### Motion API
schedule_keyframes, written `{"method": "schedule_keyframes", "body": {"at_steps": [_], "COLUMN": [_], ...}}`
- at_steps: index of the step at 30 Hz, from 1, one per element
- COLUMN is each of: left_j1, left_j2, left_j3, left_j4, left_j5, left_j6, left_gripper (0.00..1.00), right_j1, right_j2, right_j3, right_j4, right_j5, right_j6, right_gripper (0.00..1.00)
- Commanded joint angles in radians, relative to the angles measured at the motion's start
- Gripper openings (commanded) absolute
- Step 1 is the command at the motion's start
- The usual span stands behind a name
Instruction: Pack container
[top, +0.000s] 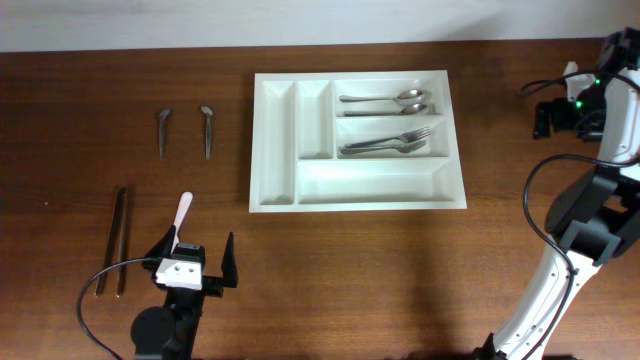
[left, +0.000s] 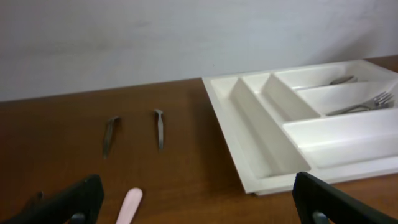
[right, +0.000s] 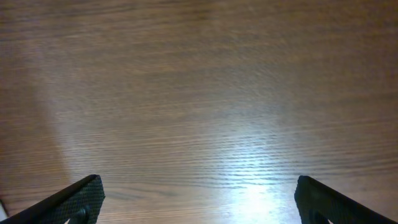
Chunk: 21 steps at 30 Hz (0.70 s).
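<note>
The white five-compartment container (top: 280, 150) lies at the table's middle back. Its top horizontal compartment holds spoons (top: 385, 101), the middle one forks (top: 385, 143). The container also shows in the left wrist view (left: 249, 149). Two small dark utensils (top: 164, 131) (top: 207, 129) lie to its left, also in the left wrist view (left: 110, 135) (left: 159, 127). A pink-handled utensil (top: 183, 213) (left: 129, 206) lies on the table below my open left gripper (top: 196, 258) (left: 199, 208). Brown chopsticks (top: 117, 237) lie at the far left. My right gripper (right: 198, 202) is open over bare wood.
The right arm (top: 590, 200) stands at the table's right edge with a black cable looping beside it. A white wall (left: 186, 37) runs behind the table's far edge.
</note>
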Motion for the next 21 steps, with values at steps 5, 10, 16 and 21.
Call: {"method": "schedule_keyframes", "body": {"at_steps": [5,10,16,21], "left_j1": [0.007,0.008,0.026,0.108], "left_j2": [-0.007,0.013,0.239,0.597], "left_j3": [0.000,0.080,0.414,0.830], "left_j4": [0.026,-0.015,-0.261,-0.555], "left_j5": [0.001,0.046,0.037,0.025], "left_j6": [-0.056,-0.102,0.066,0.100], "left_gripper": [0.99,0.99,0.99,0.99], "right_j1": [-0.008,-0.008,-0.008,-0.008], "right_j2": [-0.021,-0.021,-0.021,-0.021], "right_j3": [-0.005,-0.005,-0.005,-0.005], "right_j4": [0.001,0.001,0.001,0.001], "right_j5": [0.008,0.008,0.007,0.007], "right_j6": [-0.010,-0.010,-0.010,-0.010], "right_gripper": [0.98,0.99,0.99,0.99]}}
